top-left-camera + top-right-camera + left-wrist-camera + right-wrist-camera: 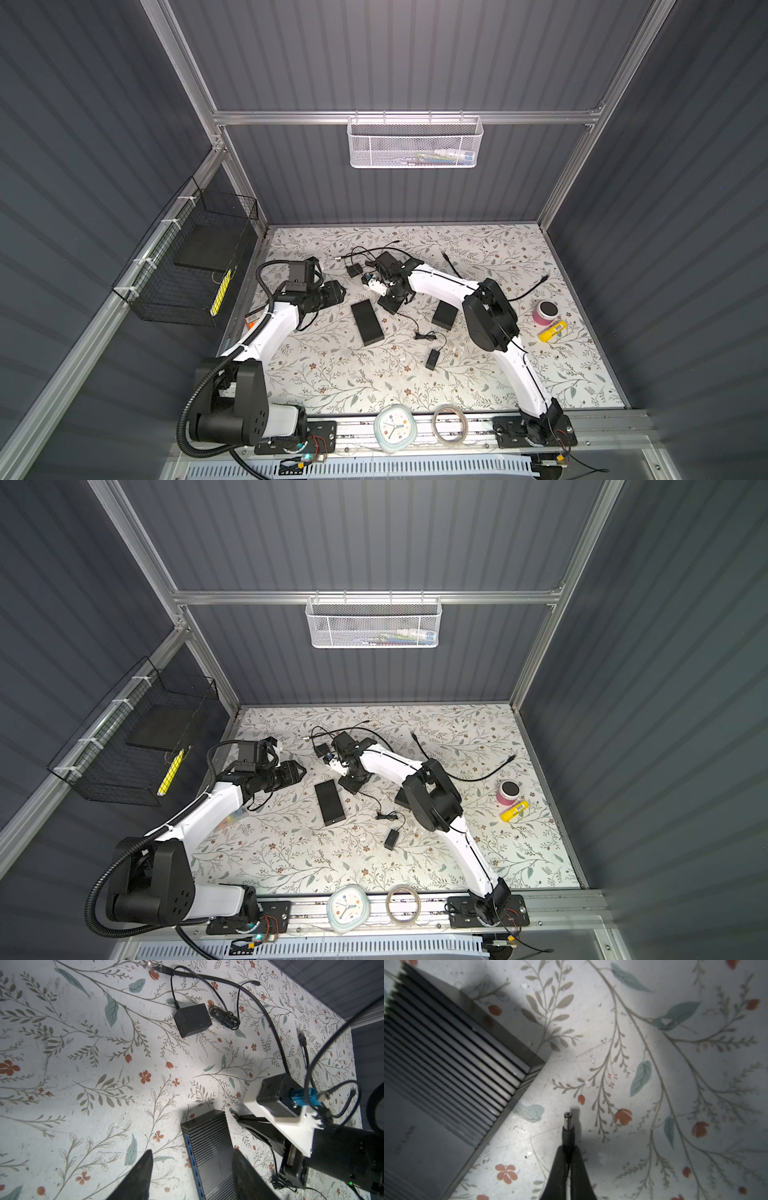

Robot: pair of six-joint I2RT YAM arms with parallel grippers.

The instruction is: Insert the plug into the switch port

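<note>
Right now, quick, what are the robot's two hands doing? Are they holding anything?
Left gripper: open, holding nothing.
Right gripper: closed on the plug.

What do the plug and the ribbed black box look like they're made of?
The plug: shiny silvery barrel tip, likely metal; matte black sleeve behind it, probably rubber or soft plastic. The black box: ribbed top with dull sheen and crisp edges, possibly metal, maybe hard plastic.

switch (209, 1147): flat black ribbed box, blue long edge, lying flat | plug (567, 1124): silver barrel tip, black sleeve, pinched by right gripper (568, 1150), beside switch corner, apart
</note>
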